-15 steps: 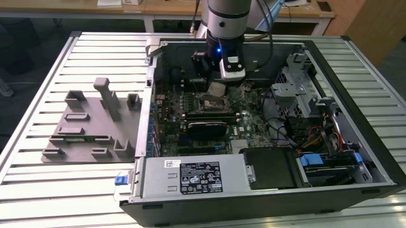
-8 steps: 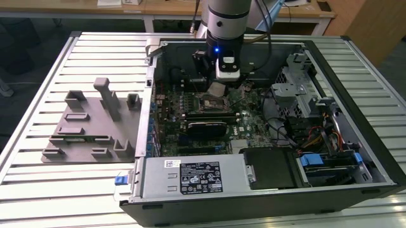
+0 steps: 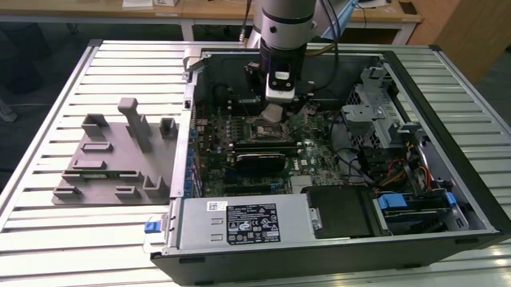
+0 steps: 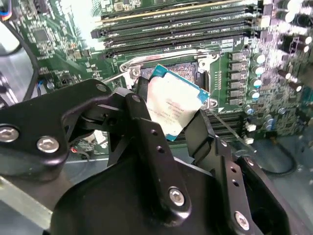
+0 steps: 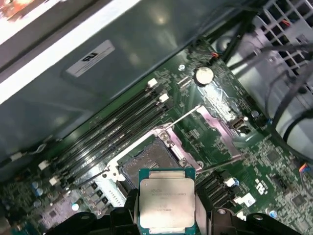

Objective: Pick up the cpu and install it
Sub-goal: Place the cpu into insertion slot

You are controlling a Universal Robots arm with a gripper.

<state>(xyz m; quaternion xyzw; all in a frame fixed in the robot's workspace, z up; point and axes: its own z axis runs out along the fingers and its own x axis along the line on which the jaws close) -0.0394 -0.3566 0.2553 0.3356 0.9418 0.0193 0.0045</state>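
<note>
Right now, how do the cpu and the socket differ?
The cpu is clamped in the tool, off the board. The socket sits fixed on the motherboard.
The cpu shows a shiny silver top. The socket shows a dark, bare bed inside a metal frame.
Both are square.

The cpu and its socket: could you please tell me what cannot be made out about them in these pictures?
The cpu underside: faces away in both wrist views, so its contacts are hidden.
The socket: in the second wrist view the cpu held by the gripper covers part of it.
Its pins: too small in the first wrist view.
Gap between cpu and socket: too small in the exterior view.
</note>
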